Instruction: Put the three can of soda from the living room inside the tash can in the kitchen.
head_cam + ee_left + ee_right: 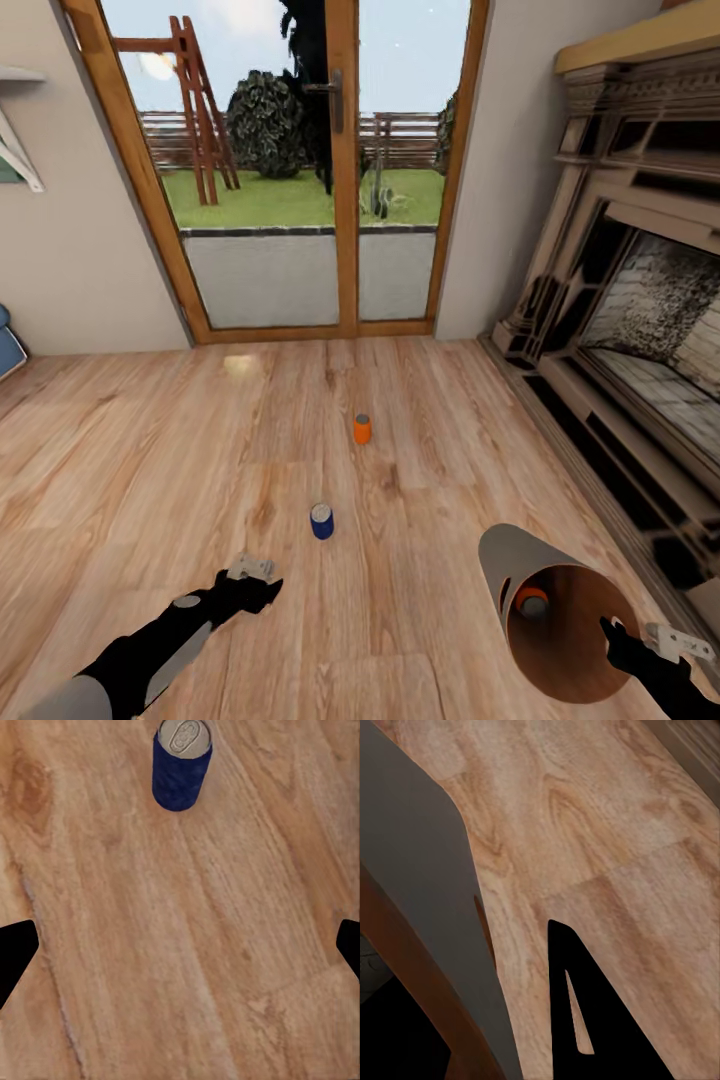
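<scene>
Two soda cans stand upright on the living room's wood floor: a dark blue can [321,521] and, farther off, an orange can [362,429]. My left gripper [262,588] hovers open just short of the blue can [181,765], which lies ahead of its spread fingertips [15,952]. The grey trash can [520,560] is tilted with its brown mouth toward the camera, and another orange can [531,601] lies inside it. My right gripper [615,636] is by the bin's rim; its black finger [581,1005] hangs over the floor, clear of the grey wall [420,862].
A fireplace [640,330] runs along the right wall. Wood-framed glass doors [300,170] to a garden close the far side. A blue sofa edge [8,345] pokes in at the left. Open plank floor [150,450] surrounds the cans.
</scene>
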